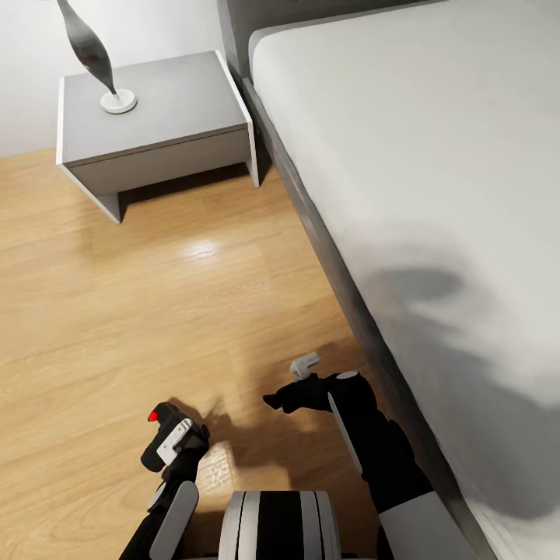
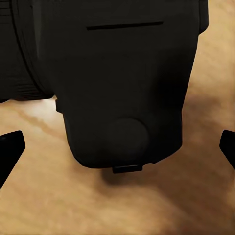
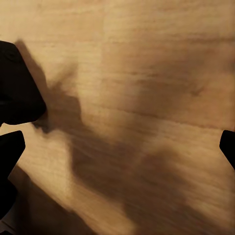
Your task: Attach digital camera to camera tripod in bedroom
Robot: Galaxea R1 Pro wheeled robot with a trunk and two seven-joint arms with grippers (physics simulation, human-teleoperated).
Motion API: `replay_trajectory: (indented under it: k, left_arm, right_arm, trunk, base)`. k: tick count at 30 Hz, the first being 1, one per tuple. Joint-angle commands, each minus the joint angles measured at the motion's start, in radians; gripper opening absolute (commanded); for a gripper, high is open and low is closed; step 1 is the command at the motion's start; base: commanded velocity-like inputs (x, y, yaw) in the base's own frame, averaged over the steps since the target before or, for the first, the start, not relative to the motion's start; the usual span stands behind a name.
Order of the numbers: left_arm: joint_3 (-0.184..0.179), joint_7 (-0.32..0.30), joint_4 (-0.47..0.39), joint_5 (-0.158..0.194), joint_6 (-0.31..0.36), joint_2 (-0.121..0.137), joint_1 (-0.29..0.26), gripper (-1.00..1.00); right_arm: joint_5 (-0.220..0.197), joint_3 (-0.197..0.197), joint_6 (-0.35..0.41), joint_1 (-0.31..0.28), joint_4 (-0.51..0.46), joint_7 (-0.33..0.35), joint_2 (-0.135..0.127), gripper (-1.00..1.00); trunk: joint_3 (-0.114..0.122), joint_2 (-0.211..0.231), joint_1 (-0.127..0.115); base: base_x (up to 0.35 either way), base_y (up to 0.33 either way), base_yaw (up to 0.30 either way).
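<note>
The digital camera [image 1: 162, 426], small, black and boxy with a red spot on its top corner, hangs low over the plank floor at the lower left of the head view. My left gripper [image 1: 175, 447] is wide open around the camera. In the left wrist view the camera's dark body [image 2: 122, 88] looms close, with one black fingertip [image 2: 10, 149] at each side. My right gripper [image 1: 280, 400] hovers open over the bare floor beside the bed, nothing between its fingertips [image 3: 10, 152]. The camera tripod is out of view.
The grey bed [image 1: 435, 155] runs along the right, its dark frame edge [image 1: 342, 272] close to my right arm. A grey nightstand [image 1: 152, 124] with a twisted lamp [image 1: 118, 101] stands at the wall ahead left. Light wood floor [image 1: 155, 311] lies between them.
</note>
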Motion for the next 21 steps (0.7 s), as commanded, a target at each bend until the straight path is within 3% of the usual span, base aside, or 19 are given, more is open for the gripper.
replay_trajectory:
  k: [1, 15, 21]
  left_arm:
    - [0.0, 0.001, -0.001, 0.011, -0.005, 0.0, 0.0, 1.0]
    - [0.0, 0.001, -0.002, 0.012, -0.005, -0.001, 0.0, 1.0]
    - [0.0, 0.001, -0.001, 0.011, -0.006, -0.002, 0.0, 1.0]
  right_arm:
    - [0.011, -0.001, 0.003, 0.0, -0.001, 0.008, 0.0, 1.0]
    - [0.011, 0.0, 0.003, 0.0, -0.003, 0.009, 0.0, 1.0]
    - [0.011, -0.001, 0.003, 0.0, -0.003, 0.009, 0.0, 1.0]
  trunk:
    - [-0.001, 0.0, 0.0]
    - [-0.001, 0.0, 0.0]
    - [-0.001, 0.0, 0.0]
  base:
    - [0.0, 0.0, 0.0]
    - [0.002, 0.0, 0.0]
    - [0.116, 0.0, 0.0]
